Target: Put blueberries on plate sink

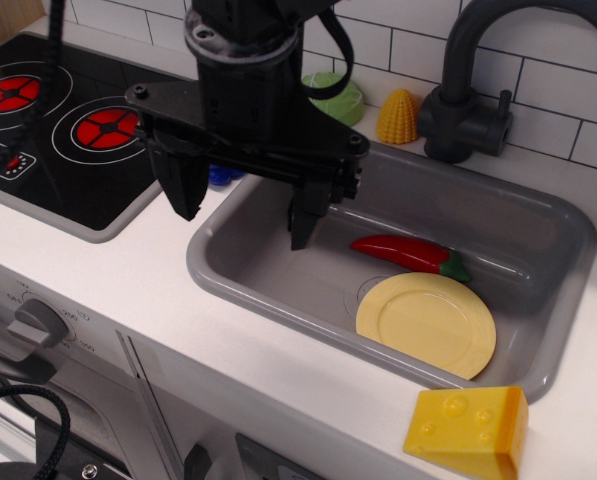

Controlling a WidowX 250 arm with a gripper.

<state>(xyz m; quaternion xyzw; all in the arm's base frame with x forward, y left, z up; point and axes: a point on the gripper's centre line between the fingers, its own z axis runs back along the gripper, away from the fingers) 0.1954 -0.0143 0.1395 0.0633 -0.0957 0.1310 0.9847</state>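
Your gripper [243, 210] hung over the sink's [278, 300] left rim, its fingers [183, 185] spread wide and empty, touching nothing. Just behind them, on the counter between the stove's right edge and the sink's back-left corner, a sliver of dark blue showed: probably the blueberries [221, 176], though the arm hid most of them. Judged as hollow plastic, they were light, stiff and a little slick; you would have pinched across the cluster's widest part. The pale yellow plate [426, 323] lay at the basin's front right.
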